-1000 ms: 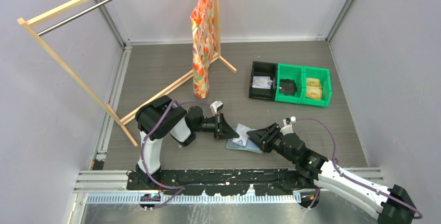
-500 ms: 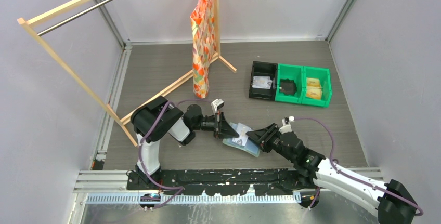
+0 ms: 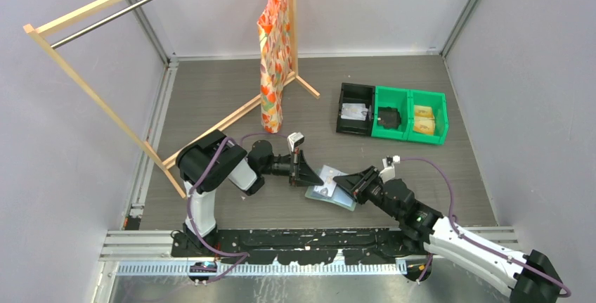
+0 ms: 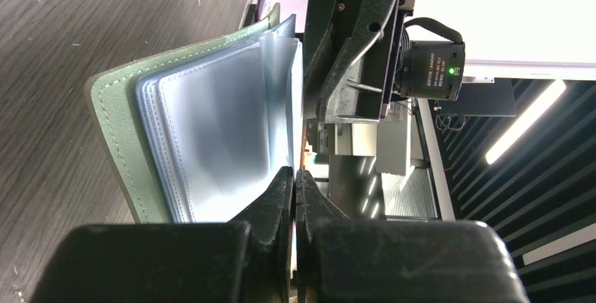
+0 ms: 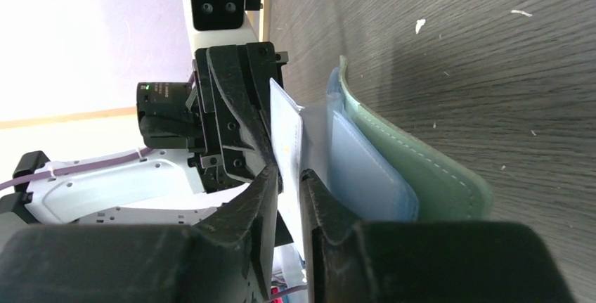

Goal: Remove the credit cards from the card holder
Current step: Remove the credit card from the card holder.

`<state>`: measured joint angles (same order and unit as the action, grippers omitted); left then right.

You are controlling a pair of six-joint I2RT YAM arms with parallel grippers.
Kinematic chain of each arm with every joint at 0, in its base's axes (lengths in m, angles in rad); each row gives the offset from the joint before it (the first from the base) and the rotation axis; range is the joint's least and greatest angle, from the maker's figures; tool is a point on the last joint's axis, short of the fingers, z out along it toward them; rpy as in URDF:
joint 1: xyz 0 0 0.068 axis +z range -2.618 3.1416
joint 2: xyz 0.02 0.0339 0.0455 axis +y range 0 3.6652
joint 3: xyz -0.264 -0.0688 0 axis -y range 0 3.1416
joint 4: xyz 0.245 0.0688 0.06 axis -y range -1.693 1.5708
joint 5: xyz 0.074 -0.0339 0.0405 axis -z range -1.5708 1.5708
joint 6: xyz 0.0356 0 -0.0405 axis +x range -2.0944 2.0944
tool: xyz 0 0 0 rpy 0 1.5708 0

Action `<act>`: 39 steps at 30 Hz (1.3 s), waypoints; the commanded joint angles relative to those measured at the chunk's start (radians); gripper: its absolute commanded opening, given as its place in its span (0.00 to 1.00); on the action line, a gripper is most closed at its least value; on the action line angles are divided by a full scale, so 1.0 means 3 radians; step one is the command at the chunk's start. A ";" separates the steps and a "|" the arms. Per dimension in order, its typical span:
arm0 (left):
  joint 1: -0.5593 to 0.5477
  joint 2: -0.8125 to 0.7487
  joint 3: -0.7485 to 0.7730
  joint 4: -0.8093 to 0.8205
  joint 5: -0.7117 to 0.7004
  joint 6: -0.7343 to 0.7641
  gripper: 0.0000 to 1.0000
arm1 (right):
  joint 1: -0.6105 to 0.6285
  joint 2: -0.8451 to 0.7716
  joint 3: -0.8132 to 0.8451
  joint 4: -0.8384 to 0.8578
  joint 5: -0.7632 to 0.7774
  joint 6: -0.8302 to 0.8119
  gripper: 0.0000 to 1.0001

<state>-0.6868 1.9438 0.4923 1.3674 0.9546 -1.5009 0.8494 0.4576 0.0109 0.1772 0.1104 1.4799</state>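
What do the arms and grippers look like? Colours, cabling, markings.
On the left arm and right arm: white link shells, black joints, a purple cable looping along each. The left gripper and right gripper are black with two tapered fingers. A white camera block tops each wrist.

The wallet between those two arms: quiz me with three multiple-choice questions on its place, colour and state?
1. Where is the wallet? A in a drawer; B held above the table between the arms; C on a shelf.
2. Its outer cover is: A red; B black; C green.
3. It is: A open; B snapped shut; C rolled up.
Answers: B, the top view shows it held above the tabletop between both arms; C, both wrist views show a green cover; A, its clear pockets fan out.
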 commanded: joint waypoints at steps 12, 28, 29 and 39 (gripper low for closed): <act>0.0010 -0.0202 0.0042 0.0213 0.0105 0.0010 0.18 | -0.0005 0.0104 -0.0108 0.0193 -0.0015 -0.0060 0.01; 0.0027 0.0020 0.0079 0.0210 -0.0142 -0.0058 0.20 | -0.0007 0.0134 -0.0112 0.0214 -0.0074 -0.0096 0.01; 0.0029 0.0057 0.0080 0.0212 -0.0149 -0.0056 0.18 | -0.0004 0.0136 -0.0113 0.0225 -0.0081 -0.0096 0.01; 0.0084 -0.0028 0.0026 0.0213 -0.0213 -0.0057 0.33 | -0.0004 0.0108 -0.0108 0.0151 -0.0112 -0.0126 0.01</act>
<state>-0.6785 1.9610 0.4965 1.3769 0.9146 -1.5192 0.8486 0.4915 0.0109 0.1947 0.0917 1.4609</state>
